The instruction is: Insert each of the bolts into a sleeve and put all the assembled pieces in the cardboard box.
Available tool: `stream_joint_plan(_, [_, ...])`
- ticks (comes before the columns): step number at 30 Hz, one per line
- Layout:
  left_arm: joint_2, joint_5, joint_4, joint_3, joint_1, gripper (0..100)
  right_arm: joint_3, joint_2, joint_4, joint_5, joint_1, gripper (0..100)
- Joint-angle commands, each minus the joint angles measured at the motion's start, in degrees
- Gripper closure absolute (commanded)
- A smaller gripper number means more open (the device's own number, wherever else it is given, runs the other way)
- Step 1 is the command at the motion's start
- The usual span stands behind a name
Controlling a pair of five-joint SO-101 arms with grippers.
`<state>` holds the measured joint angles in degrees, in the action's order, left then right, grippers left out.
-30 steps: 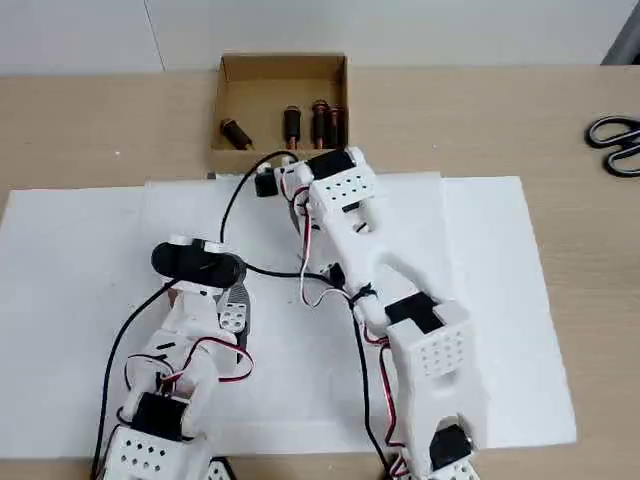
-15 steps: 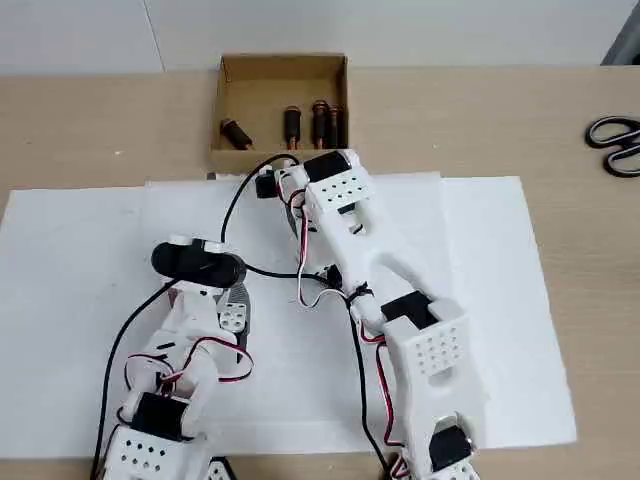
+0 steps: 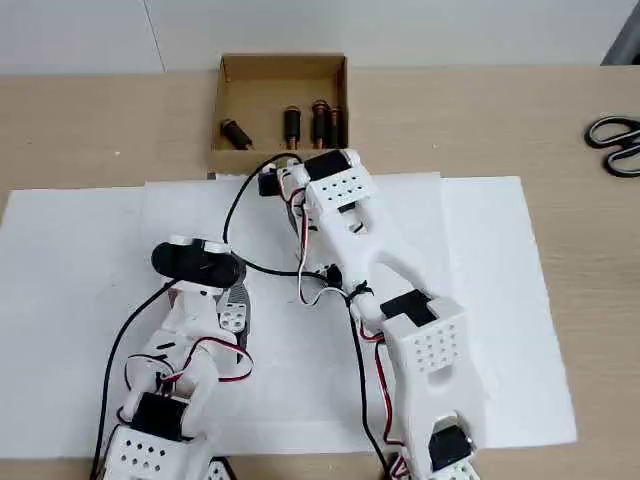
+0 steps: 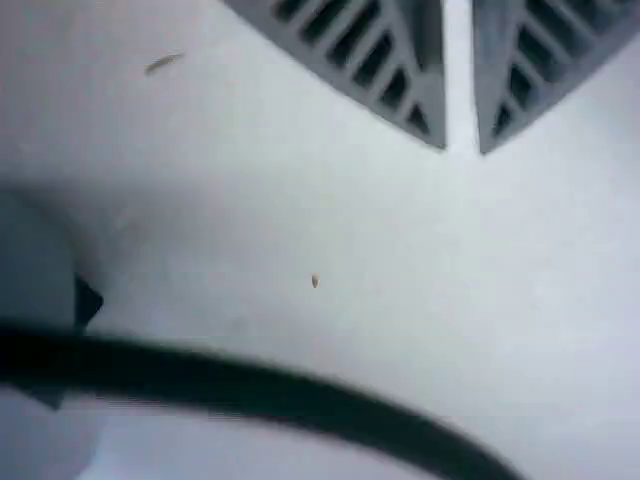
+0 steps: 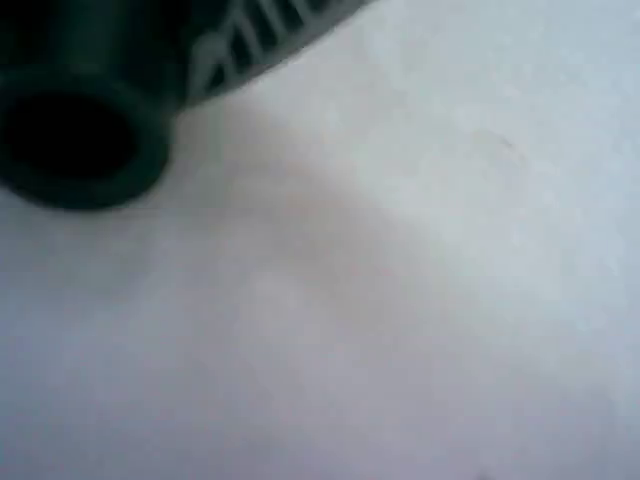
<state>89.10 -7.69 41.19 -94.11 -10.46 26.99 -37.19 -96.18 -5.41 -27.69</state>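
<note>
High view: 4 assembled pcs [image 3: 291,125] in cardboard box [image 3: 262,95], 1 pr scissors [image 3: 612,145].

text: none readable | brown open-topped cardboard box [image 3: 270,95]: walls and floor plain, no print legible | white paper sheet on the table [image 3: 480,260]: blank | labels, brands, numbers, signs: none legible in the high view or either wrist view

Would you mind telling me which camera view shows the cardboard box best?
The high view: it looks down into the open cardboard box, with four dark pieces lying inside. Both wrist views face the white sheet instead.
</note>
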Motion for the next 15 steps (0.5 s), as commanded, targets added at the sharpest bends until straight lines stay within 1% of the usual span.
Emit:
stream_joint_plan(1, [0.53,0.26,-0.97,0.31,0.26,99,2.64,7.25,-1.54,0.44,-0.4,99.1])
stream_joint_plan(9, [0.53,0.53,-1.05,0.31,-0.18,99,2.2,23.08,-2.77,0.97,0.13,99.1])
stream_joint_plan(15, [0.53,0.53,-1.05,0.31,-0.26,99,-0.35,33.19,-2.86,4.04,1.01,99.5])
